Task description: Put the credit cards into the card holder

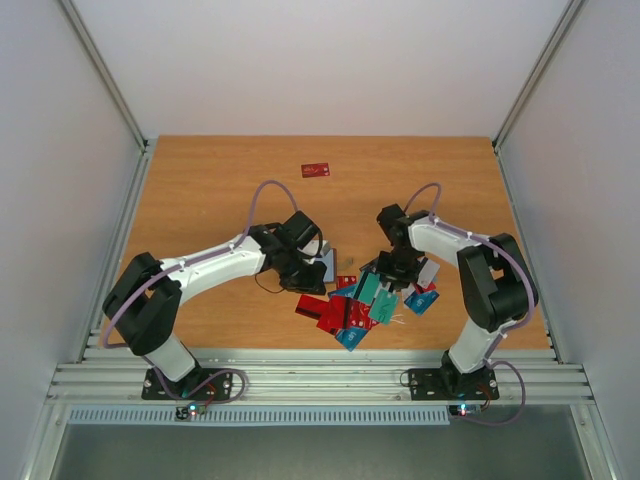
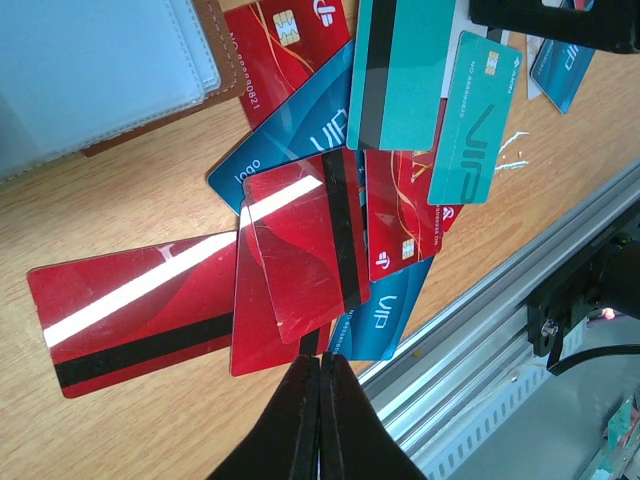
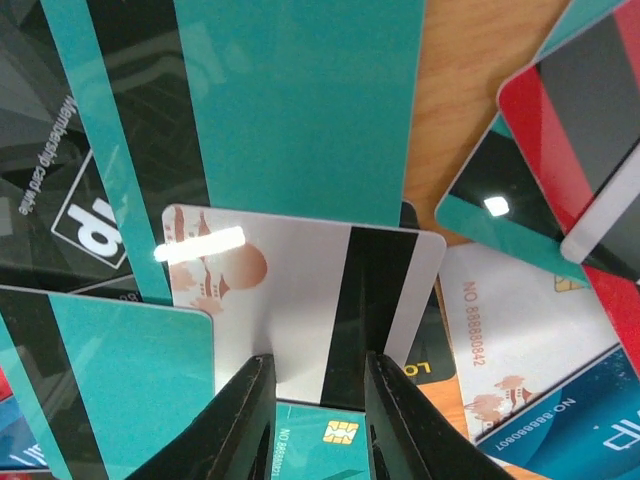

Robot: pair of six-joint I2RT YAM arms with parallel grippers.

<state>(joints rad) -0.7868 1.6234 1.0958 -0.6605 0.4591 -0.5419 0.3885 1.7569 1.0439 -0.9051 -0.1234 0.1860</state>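
The credit cards [image 1: 358, 300] lie in a loose overlapping pile of red, teal, blue and white near the table's front. The card holder [image 1: 327, 263] lies open at the pile's left edge; in the left wrist view it shows a brown rim [image 2: 214, 45] round a pale inner pocket. My left gripper [image 1: 303, 272] is shut and empty, its tips [image 2: 322, 362] at the near edge of the red striped cards [image 2: 300, 250]. My right gripper [image 1: 393, 268] is partly shut low over the pile, its fingers [image 3: 250, 410] straddling a white card with a black stripe [image 3: 290, 300].
One red card [image 1: 316, 170] lies alone far back on the wooden table. The metal rail [image 1: 320, 375] runs along the front edge just in front of the pile, also in the left wrist view [image 2: 500, 330]. White walls close in the sides.
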